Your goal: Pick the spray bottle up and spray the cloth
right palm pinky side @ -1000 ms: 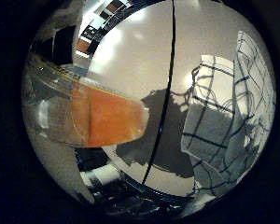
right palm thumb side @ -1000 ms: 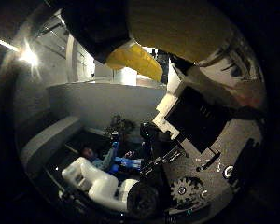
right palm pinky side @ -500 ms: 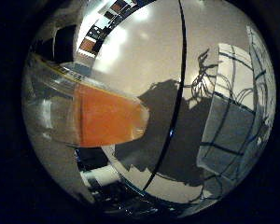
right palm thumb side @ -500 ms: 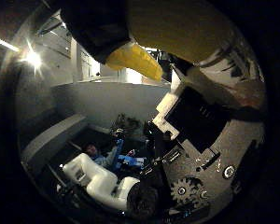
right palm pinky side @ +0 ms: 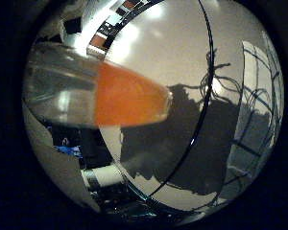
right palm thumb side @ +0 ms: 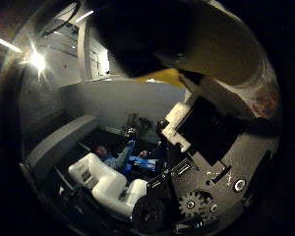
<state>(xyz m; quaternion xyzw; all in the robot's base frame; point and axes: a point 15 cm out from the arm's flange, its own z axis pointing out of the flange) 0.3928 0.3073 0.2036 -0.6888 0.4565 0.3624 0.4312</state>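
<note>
The spray bottle point(right palm pinky side: 125, 94) has a clear body with orange liquid and lies close across the right little finger side palm view, held above the pale table point(right palm pinky side: 168, 43). The blue-and-white checked cloth point(right palm pinky side: 264, 110) lies on the table at that view's rim, away from the bottle. In the right thumb side palm view, the bottle's pale and yellow top point(right palm thumb side: 211, 44) fills the area by the palm. My hand point(right palm thumb side: 221, 152) shows there as black and white geared fingers curled against the bottle.
A dark seam line point(right palm pinky side: 204, 77) crosses the table, and the shadow of hand and bottle point(right palm pinky side: 187, 129) falls beside the cloth. In the thumb side view, a white machine part point(right palm thumb side: 103, 182) and a grey wall point(right palm thumb side: 118, 98) lie behind.
The camera has moved: the cloth has slid towards the rim of the little finger side view. The bottle stays in the hand, and its top now fills more of the thumb side view.
</note>
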